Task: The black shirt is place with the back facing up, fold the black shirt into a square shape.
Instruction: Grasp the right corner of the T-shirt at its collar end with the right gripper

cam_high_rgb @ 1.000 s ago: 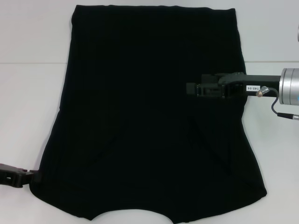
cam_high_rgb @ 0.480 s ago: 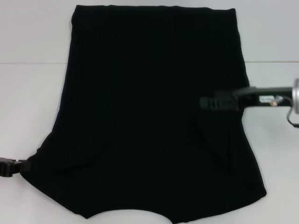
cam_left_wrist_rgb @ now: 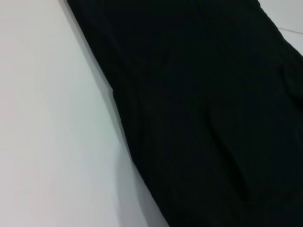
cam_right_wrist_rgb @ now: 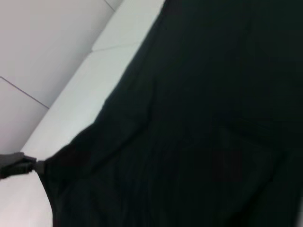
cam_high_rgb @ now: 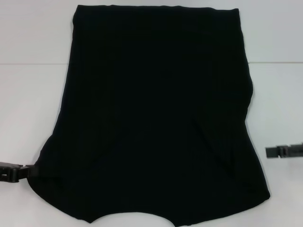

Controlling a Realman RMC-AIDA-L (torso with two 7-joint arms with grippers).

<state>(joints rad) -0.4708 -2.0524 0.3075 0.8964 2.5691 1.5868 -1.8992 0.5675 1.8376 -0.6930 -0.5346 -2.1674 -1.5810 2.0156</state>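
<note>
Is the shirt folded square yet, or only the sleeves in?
Not square yet. The shirt lies long on the table, both sleeves folded inward, no crosswise fold. Left gripper is at its near corner.

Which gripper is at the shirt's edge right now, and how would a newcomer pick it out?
Start from the black shirt spread over most of the white table. At its near corner on the robot's left, the left gripper holds the shoulder edge. The right gripper moves apart above bare table off the opposite edge.
</note>
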